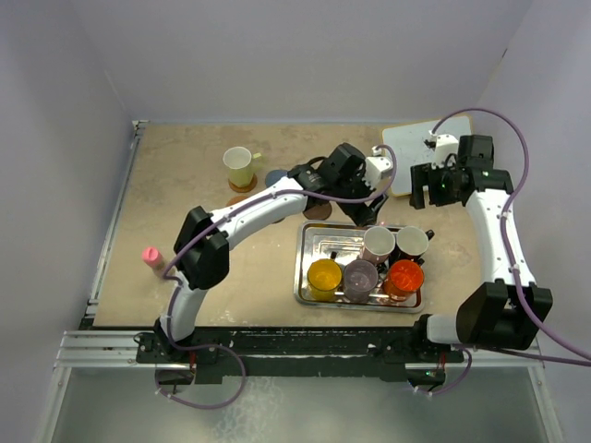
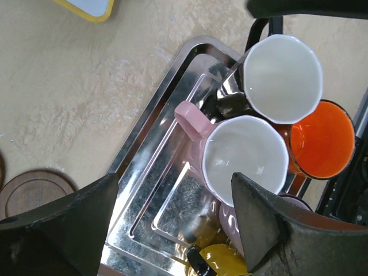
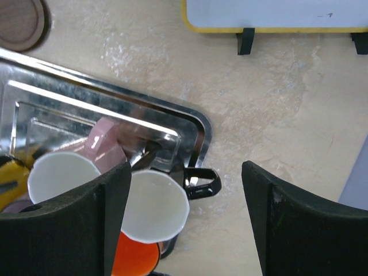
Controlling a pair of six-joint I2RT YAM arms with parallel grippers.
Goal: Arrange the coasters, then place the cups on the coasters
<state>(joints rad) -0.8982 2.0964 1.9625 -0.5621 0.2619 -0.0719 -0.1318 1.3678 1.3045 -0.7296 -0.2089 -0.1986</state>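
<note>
With left hand (image 2: 172, 192) and right hand (image 3: 185, 172) spread, pink-handled cup (image 2: 244, 158) shows white inside.

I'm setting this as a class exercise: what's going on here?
Two robot arms are setting mugs on coasters. A pale yellow-cream mug stands on a brown round coaster; five other mugs sit in the rectangular steel tray. The left gripper hovers open over the pinkish-white mug, and the right gripper hangs open by the black mug with a white interior. Neither holds anything.

Five cups (image 1: 360, 275) in tray (image 1: 319, 242), cream cup (image 1: 238, 166) on coaster (image 1: 245, 190)
</note>
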